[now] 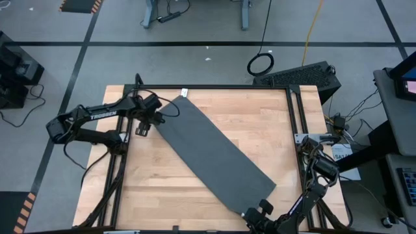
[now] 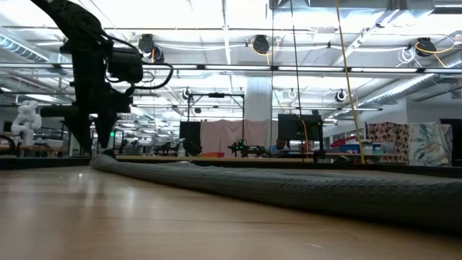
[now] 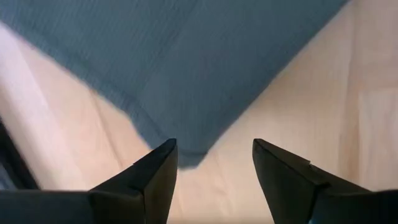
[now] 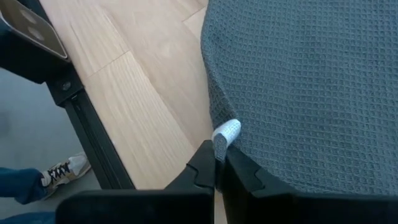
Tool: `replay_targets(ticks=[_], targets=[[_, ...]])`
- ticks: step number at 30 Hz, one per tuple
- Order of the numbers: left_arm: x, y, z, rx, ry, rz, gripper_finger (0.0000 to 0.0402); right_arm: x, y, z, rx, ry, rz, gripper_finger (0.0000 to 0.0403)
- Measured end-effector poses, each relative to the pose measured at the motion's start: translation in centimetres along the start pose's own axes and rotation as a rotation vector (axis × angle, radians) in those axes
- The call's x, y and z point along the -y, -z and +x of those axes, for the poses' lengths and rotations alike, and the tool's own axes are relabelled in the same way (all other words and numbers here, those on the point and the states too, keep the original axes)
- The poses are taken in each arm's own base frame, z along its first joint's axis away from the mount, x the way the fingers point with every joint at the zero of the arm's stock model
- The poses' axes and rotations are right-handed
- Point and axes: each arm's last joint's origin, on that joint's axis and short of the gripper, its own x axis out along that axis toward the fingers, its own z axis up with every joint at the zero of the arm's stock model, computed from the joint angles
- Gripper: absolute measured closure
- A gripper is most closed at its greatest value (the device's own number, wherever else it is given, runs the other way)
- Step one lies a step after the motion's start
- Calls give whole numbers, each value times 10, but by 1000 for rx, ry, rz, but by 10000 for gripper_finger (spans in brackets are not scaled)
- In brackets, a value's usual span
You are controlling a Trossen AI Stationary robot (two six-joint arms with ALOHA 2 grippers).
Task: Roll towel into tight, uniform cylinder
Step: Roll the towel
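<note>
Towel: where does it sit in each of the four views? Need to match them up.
High view: towel lies flat, diagonal from upper left to lower right of the table.
Low view: a low grey ridge running from left of centre to the right edge.
Left wrist view: one corner points down between the fingers.
Right wrist view: fills the right side.
Shared landmark: light wood table.

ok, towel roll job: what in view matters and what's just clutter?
In the job:
- towel, flat and diagonal on the table
- left pincer, open at the towel's far corner
- right pincer, shut at the towel's near edge by a white tag

Just about:
- keyboard off the table
- cable coil on the floor
- a person's shoe
</note>
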Motion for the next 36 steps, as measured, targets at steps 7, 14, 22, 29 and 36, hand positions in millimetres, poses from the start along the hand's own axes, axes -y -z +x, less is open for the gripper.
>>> replay_targets(ticks=[7, 14, 22, 29, 36], targets=[[-1, -2, 20, -6, 31, 35, 198, 0, 0, 0, 0, 0, 1, 402], [4, 0, 38, -51, 56, 49, 250, 0, 1, 0, 0, 0, -1, 402], [5, 3, 28, -156, 110, -147, 390, 1, -4, -10, -9, -5, -30, 402], [19, 2, 4, -241, 292, -335, 398, 11, -9, -41, -38, 12, -59, 402], [29, -6, -22, -265, 401, -367, 400, 29, 1, -68, -95, 94, -114, 403]])
